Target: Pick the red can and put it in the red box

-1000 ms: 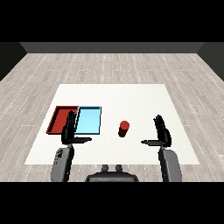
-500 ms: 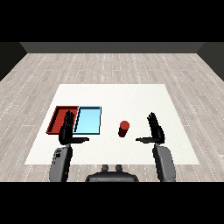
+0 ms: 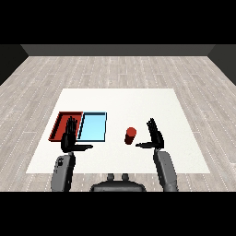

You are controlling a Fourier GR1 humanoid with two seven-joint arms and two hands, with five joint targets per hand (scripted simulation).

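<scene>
Two trays lie side by side on the left part of the white table [image 3: 120,99]: the red tray [image 3: 62,120] is the outer one, and the light blue tray [image 3: 93,126] touches its right edge. The left hand [image 3: 69,139] is raised over the near corner of the red tray, fingers straight and pointing away from the robot, thumb spread toward the right across the near edge of the blue tray; it holds nothing. Right of the blue tray, apart from it, the red can [image 3: 131,135] stands upright on the bare table top, outside both trays. The right hand [image 3: 156,136] is just beside the can on its right, palm turned toward it, fingers straight and released, thumb reaching left toward the can's base. A narrow gap shows between the can and this hand, so it grasps nothing.
</scene>
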